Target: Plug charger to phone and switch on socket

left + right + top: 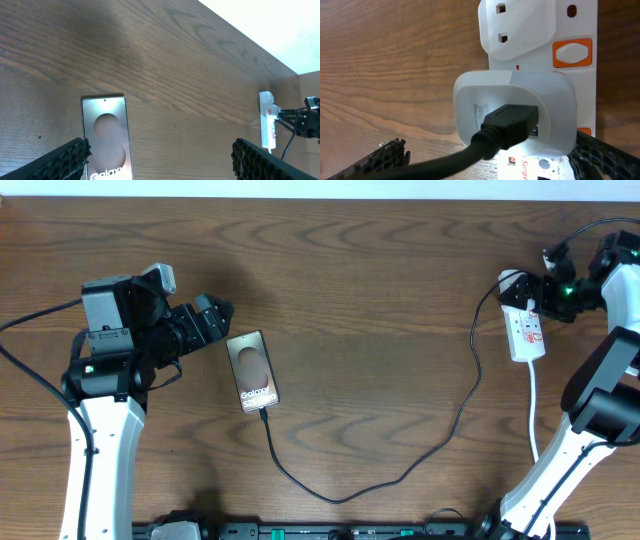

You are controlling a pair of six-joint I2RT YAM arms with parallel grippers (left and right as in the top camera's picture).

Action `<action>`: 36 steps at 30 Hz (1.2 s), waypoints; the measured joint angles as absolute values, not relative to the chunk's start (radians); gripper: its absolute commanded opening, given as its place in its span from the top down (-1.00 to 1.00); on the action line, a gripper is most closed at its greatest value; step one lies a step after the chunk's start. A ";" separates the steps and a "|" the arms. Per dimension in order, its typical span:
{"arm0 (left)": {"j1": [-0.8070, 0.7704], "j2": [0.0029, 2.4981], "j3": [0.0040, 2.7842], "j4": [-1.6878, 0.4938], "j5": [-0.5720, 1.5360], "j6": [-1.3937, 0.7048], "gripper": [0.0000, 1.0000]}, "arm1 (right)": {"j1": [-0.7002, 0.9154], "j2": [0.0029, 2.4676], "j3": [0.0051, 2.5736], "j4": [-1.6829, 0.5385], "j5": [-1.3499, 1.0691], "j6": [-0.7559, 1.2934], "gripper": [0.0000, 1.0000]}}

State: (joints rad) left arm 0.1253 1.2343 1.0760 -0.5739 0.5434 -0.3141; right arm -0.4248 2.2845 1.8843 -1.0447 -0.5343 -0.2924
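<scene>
The phone [252, 368] lies screen up left of the table's middle, its white lettering at the near end. It also shows in the left wrist view [105, 135]. The charger cable [340, 497] runs from the phone's near end in a loop to a white adapter [515, 107] seated in the socket strip [526, 332]. An orange switch [572, 53] shows beside the strip's empty outlet. My left gripper [218, 312] is open and empty, just left of the phone's far end [160, 162]. My right gripper [537, 292] is open over the strip's far end, its fingers either side of the adapter and cable [495, 167].
The strip's white cord [535, 415] runs toward the near edge by the right arm's base. The strip also shows far off in the left wrist view [267, 120]. A black rail [350, 532] lies along the table's near edge.
</scene>
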 measured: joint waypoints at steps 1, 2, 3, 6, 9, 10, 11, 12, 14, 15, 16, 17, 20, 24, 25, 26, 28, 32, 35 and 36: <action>0.125 1.234 1.076 -0.574 0.543 -0.314 -0.86 | -0.424 2.284 1.884 -1.047 -0.533 -0.288 -0.99; 0.125 1.234 1.076 -0.574 0.543 -0.314 -0.86 | -0.423 2.285 1.884 -1.047 -0.532 -0.284 -0.99; 0.125 1.234 1.076 -0.574 0.543 -0.314 -0.86 | -0.422 2.286 1.884 -1.048 -0.529 -0.281 -0.98; 0.125 1.234 1.076 -0.574 0.543 -0.314 -0.85 | -0.419 2.301 1.897 -1.047 -0.519 -0.277 -0.98; 0.125 1.234 1.076 -0.574 0.543 -0.314 -0.85 | -0.412 2.307 1.906 -1.047 -0.507 -0.272 -0.99; 0.125 1.234 1.076 -0.574 0.543 -0.314 -0.85 | -0.409 2.313 1.913 -1.045 -0.508 -0.271 -0.98; 0.125 1.234 1.076 -0.574 0.543 -0.314 -0.85 | -0.405 2.316 1.916 -1.047 -0.506 -0.269 -0.99; 0.125 1.234 1.076 -0.574 0.543 -0.314 -0.85 | -0.402 2.316 1.918 -1.050 -0.502 -0.266 -0.98; 0.125 1.234 1.076 -0.574 0.543 -0.314 -0.86 | -0.400 2.316 1.920 -1.050 -0.498 -0.261 -0.98; 0.125 1.234 1.076 -0.575 0.543 -0.314 -0.85 | -0.400 2.316 1.920 -1.050 -0.497 -0.258 -0.99; 0.125 1.234 1.076 -0.575 0.543 -0.314 -0.86 | -0.400 2.316 1.921 -1.052 -0.497 -0.254 -0.98; 0.125 1.234 1.076 -0.575 0.543 -0.314 -0.85 | -0.400 2.316 1.922 -1.053 -0.496 -0.253 -0.99; 0.125 1.234 1.076 -0.575 0.543 -0.314 -0.85 | -0.398 2.316 1.923 -1.054 -0.489 -0.252 -0.99; 0.125 1.234 1.076 -0.575 0.543 -0.314 -0.85 | -0.389 2.317 1.930 -1.057 -0.460 -0.241 -0.98; 0.125 1.234 1.076 -0.575 0.543 -0.314 -0.85 | -0.389 2.317 1.931 -1.059 -0.458 -0.240 -0.99; 0.125 1.234 1.076 -0.576 0.543 -0.314 -0.85 | -0.389 2.318 1.936 -1.065 -0.458 -0.238 -0.99; 0.125 1.234 1.076 -0.577 0.543 -0.314 -0.85 | -0.390 2.333 1.966 -1.092 -0.459 -0.236 -0.99; 0.125 1.234 1.076 -0.585 0.543 -0.314 -0.86 | -0.401 2.359 2.033 -1.172 -0.461 -0.225 -0.99; 0.125 1.234 1.076 -0.587 0.543 -0.314 -0.85 | -0.412 2.366 2.077 -1.203 -0.458 -0.222 -0.99; 0.125 1.234 1.076 -0.587 0.543 -0.314 -0.85 | -0.413 2.366 2.086 -1.208 -0.458 -0.221 -0.99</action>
